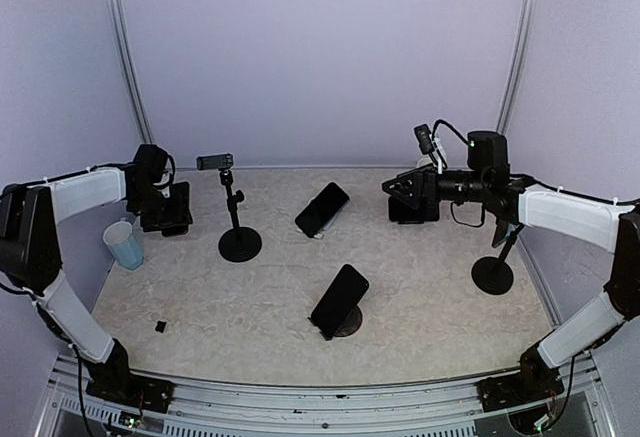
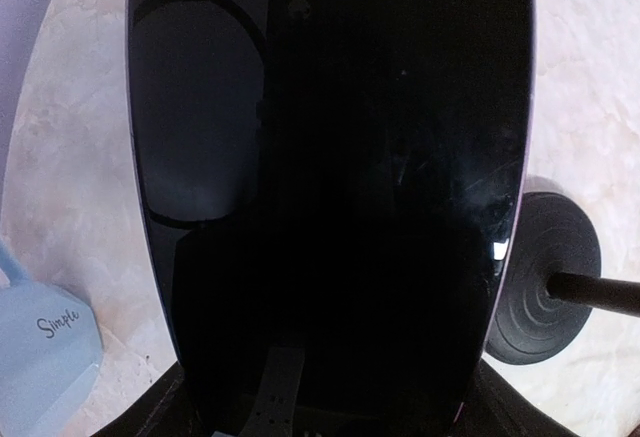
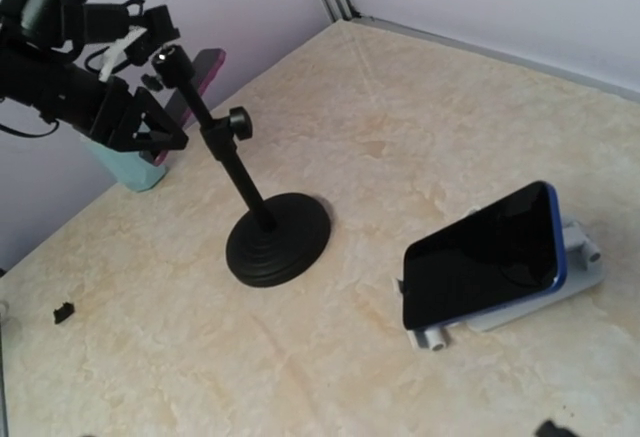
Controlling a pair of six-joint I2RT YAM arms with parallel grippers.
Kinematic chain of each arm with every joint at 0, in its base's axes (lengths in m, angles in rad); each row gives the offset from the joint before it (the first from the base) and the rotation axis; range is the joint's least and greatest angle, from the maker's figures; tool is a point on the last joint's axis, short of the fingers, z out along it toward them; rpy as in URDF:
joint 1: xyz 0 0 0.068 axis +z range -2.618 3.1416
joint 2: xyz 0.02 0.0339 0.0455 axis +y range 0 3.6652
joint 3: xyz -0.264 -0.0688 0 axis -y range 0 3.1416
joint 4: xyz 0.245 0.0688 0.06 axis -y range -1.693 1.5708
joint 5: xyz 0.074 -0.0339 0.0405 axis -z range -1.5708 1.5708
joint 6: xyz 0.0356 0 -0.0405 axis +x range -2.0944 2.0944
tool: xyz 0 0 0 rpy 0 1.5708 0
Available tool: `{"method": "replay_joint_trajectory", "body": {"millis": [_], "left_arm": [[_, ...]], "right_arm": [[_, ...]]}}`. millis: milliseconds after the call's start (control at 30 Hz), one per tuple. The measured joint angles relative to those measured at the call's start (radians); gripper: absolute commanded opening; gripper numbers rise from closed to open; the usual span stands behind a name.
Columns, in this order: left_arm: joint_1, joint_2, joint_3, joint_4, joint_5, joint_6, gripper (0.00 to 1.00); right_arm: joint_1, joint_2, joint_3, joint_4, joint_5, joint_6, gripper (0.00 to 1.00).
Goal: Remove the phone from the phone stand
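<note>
My left gripper [image 1: 170, 219] is shut on a dark phone [image 1: 178, 205] at the far left, held above the table. That phone [image 2: 330, 177] fills the left wrist view and hides the fingertips. In the right wrist view its pinkish edge [image 3: 207, 65] shows behind the black phone stand [image 3: 278, 237]. The stand [image 1: 240, 244] has a round base, and the clamp [image 1: 215, 162] on top is empty. My right gripper [image 1: 398, 189] hovers open right of centre, toward the back of the table, holding nothing. Its fingers are out of its own wrist view.
A second phone [image 1: 322, 208] leans on a white stand [image 3: 580, 272] at mid-table. A third phone [image 1: 339, 300] leans on a low stand nearer the front. A blue cup [image 1: 124, 244] stands under the left arm. Another black stand [image 1: 493, 275] is at the right, and a small black piece [image 1: 160, 327] lies front left.
</note>
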Motion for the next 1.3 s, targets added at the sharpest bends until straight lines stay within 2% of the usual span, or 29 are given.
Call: {"method": "replay_joint_trajectory", "body": {"millis": [433, 567, 833, 933, 1033, 1100, 1200, 1300], "left_arm": [[0.003, 0.087, -0.064, -0.015, -0.008, 0.029, 0.54], [0.003, 0.103, -0.072, -0.014, -0.029, 0.039, 0.60], [0.002, 0.156, -0.090, -0.006, -0.052, 0.050, 0.62], [0.002, 0.173, -0.091, -0.005, -0.054, 0.054, 0.69], [0.000, 0.176, -0.091, -0.001, -0.060, 0.056, 0.83], [-0.003, 0.176, -0.091, 0.001, -0.067, 0.058, 0.89], [-0.007, 0.175, -0.091, 0.011, -0.075, 0.060, 0.96], [-0.016, 0.175, -0.091, 0.014, -0.079, 0.060, 0.98]], "right_arm": [[0.000, -0.003, -0.025, 0.029, -0.011, 0.014, 0.93], [0.000, -0.003, -0.025, 0.037, -0.018, 0.015, 0.93], [0.000, -0.003, -0.025, 0.043, -0.023, 0.020, 0.93], [0.000, -0.003, -0.025, 0.043, -0.023, 0.021, 0.93], [0.000, -0.003, -0.025, 0.043, -0.022, 0.022, 0.93], [0.000, -0.003, -0.025, 0.043, -0.022, 0.022, 0.93], [0.000, -0.003, -0.025, 0.043, -0.022, 0.021, 0.93], [0.000, -0.003, -0.025, 0.043, -0.022, 0.021, 0.93]]}}
